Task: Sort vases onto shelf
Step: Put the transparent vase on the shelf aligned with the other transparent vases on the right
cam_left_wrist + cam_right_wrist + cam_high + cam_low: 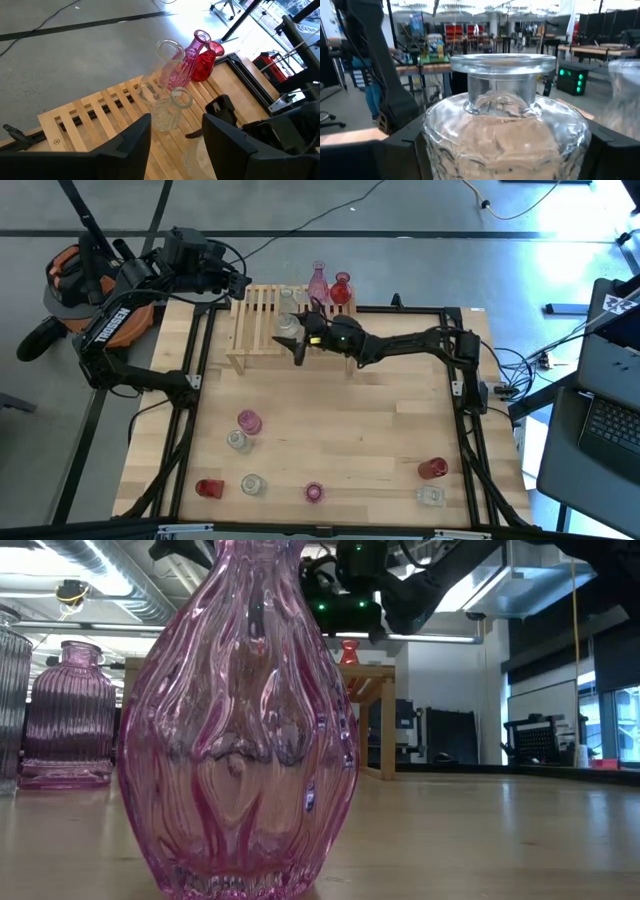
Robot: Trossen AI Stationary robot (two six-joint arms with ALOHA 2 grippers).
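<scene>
Filling the right wrist view, a clear jar sits pinched in the right claw over the rack (label unreadable). Left claw hangs spread by the rack's far-left corner; "TROSSEN" marks the left arm.

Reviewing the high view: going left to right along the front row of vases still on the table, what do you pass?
Red vase → clear vase → pink vase → squat clear vase, with a second red vase just behind it.
</scene>
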